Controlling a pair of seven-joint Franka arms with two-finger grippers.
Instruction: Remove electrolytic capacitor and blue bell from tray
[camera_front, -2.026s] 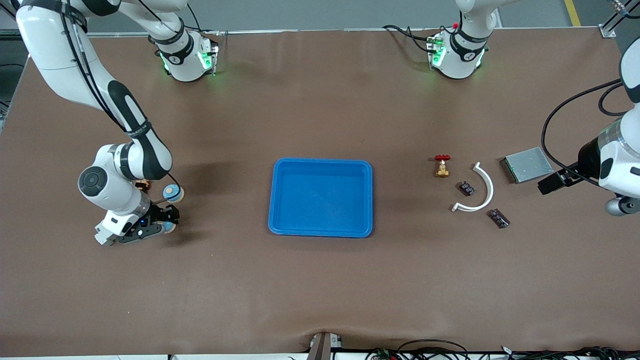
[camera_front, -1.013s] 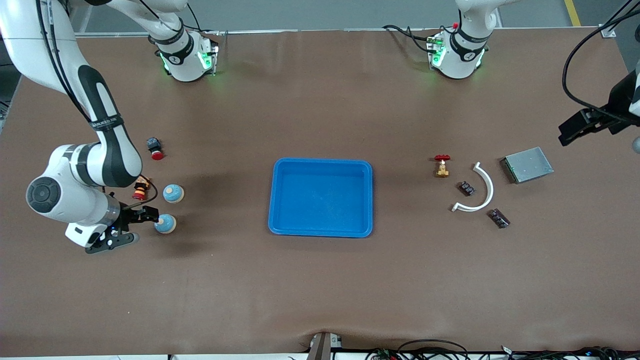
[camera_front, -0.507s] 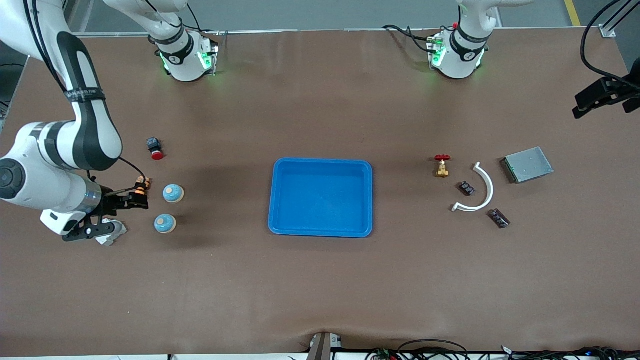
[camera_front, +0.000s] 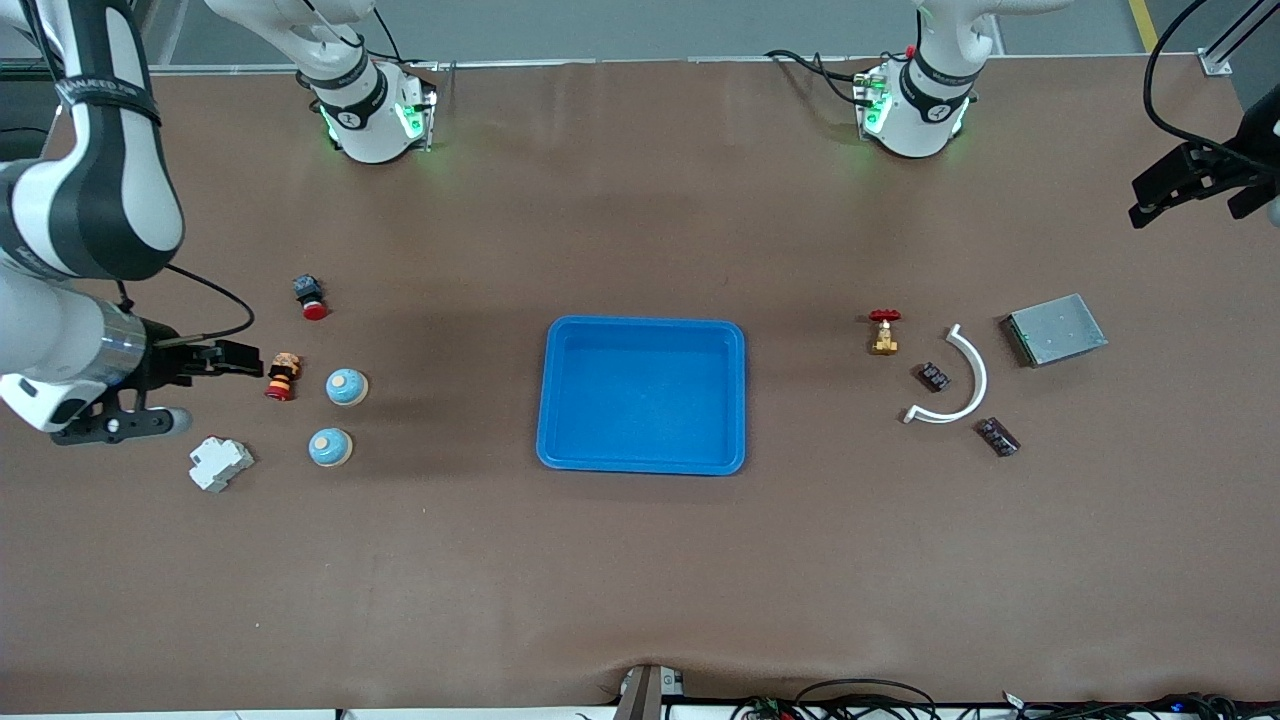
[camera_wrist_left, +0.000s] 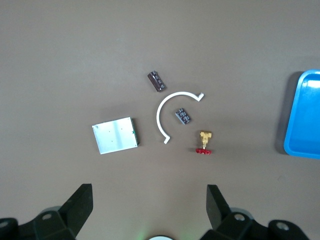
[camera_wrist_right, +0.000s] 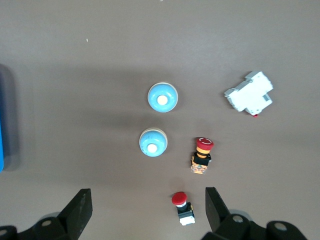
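Brown table (camera_front: 640, 560) fills your front view, a blue tray (camera_front: 641, 330) at centre. At frame edges both arms are cut off. Right claw (camera_front: 200, 385) gapes wide near two blue bells (camera_front: 347, 386) at mid-left; left claw (camera_front: 1190, 190) hangs wide at upper right, above two dark capacitors (camera_front: 936, 377) lying diagonally.

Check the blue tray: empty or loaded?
Empty. The blue tray shows only bare blue floor; both bells and the small dark parts lie on the table.
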